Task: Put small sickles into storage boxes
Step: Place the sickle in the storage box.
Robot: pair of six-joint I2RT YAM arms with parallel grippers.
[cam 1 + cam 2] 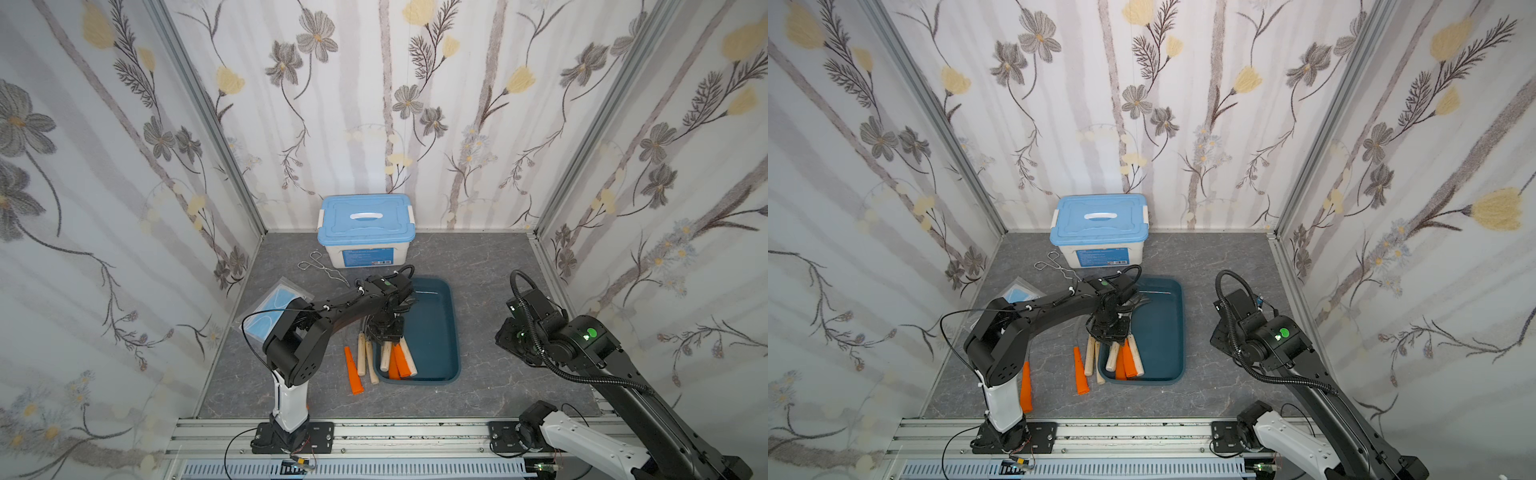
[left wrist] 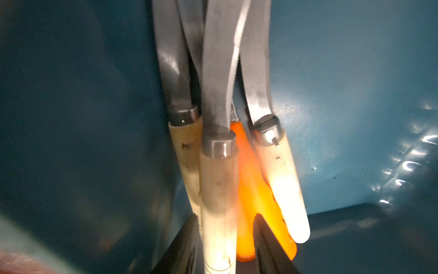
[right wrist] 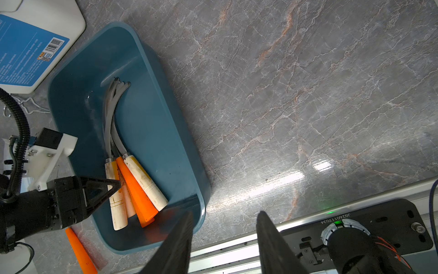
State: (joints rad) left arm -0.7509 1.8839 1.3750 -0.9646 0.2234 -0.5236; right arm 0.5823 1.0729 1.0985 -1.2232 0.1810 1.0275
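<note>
A bunch of small sickles [image 3: 132, 185] lies in the teal tray [image 3: 154, 132]. Their handles overlap, so the count is unclear. The left end effector [image 2: 225, 215] straddles one wooden handle [image 2: 219, 189], released, with a gap showing. Three loose sickles [image 1: 362, 361] lie just beside the tray, blades hidden under the left arm [image 1: 332, 316]. The right end effector [image 3: 225, 213] is spread and empty. The surface [image 1: 498, 332] is grey marble, and the walls [image 1: 374, 104] have floral paper.

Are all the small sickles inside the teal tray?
No: an orange-handled sickle and two wooden-handled sickles lie on the table beside the teal tray.
</note>
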